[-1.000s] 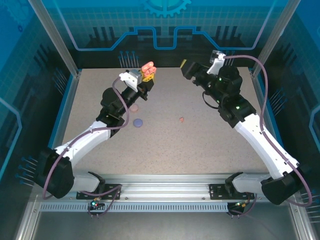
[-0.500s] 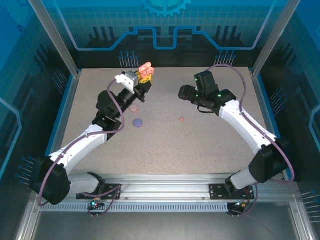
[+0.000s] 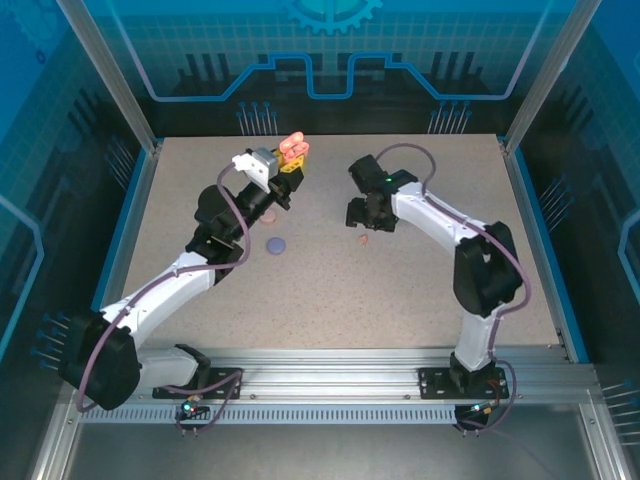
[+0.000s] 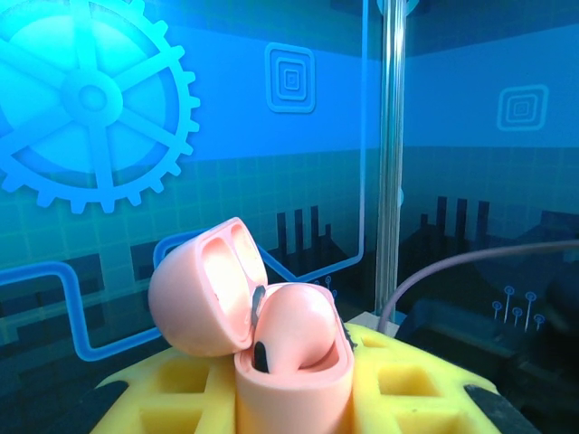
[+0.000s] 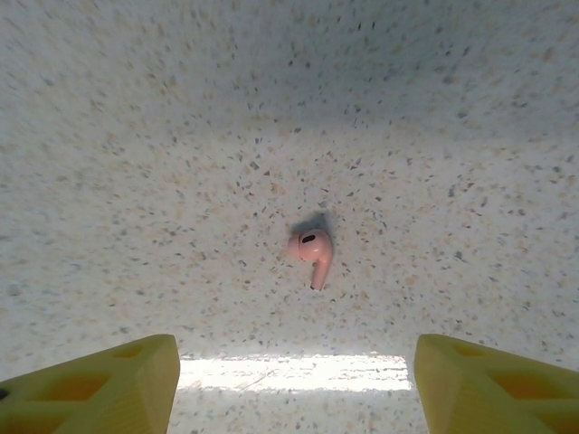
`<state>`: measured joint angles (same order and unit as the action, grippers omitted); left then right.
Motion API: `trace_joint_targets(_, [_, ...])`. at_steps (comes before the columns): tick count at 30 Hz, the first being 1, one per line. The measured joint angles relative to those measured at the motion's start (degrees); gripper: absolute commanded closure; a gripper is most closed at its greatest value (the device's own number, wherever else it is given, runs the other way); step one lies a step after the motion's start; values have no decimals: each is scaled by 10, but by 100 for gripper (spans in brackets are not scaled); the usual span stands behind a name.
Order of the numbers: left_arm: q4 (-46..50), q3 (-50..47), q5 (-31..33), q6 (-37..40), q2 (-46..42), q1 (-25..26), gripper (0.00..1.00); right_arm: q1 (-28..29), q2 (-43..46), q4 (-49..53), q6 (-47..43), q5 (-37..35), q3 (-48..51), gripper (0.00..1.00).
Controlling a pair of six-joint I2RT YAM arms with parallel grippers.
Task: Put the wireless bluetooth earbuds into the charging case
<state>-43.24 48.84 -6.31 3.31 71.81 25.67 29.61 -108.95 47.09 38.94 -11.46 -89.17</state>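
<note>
A pale pink earbud [image 5: 310,251] lies by itself on the speckled counter [image 5: 136,136], bud end up in the right wrist view and stem pointing down toward the gap between two yellow fingers [image 5: 99,380]. Those belong to the right end effector [image 5: 298,384], which hangs directly over the earbud with its fingers spread wide apart and touching nothing. Seen from above, the earbud sits near the middle of the counter, slightly toward the back. Well apart to the left, the left end effector [image 3: 291,160] is raised near the back edge, clamped on a pink charging case [image 4: 262,334] that stands upright between its yellow fingers, hinged lid swung open to the left. A bud sits inside. A small round purple case [image 3: 276,244] rests on the counter beside the left arm [image 3: 190,265], against blue gear-patterned walls [image 4: 90,99]
</note>
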Motion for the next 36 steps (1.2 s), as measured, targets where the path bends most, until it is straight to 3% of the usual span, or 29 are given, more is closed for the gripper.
trace_joint_targets(12, [-9, -14, 0, -11, 0, 0, 100, 1, -134, 43, -107, 14, -93, 44])
trace_joint_targets(36, [-17, -14, 0, -15, 0, 0, 100, -10, -175, 56, -109, 1, -99, 55])
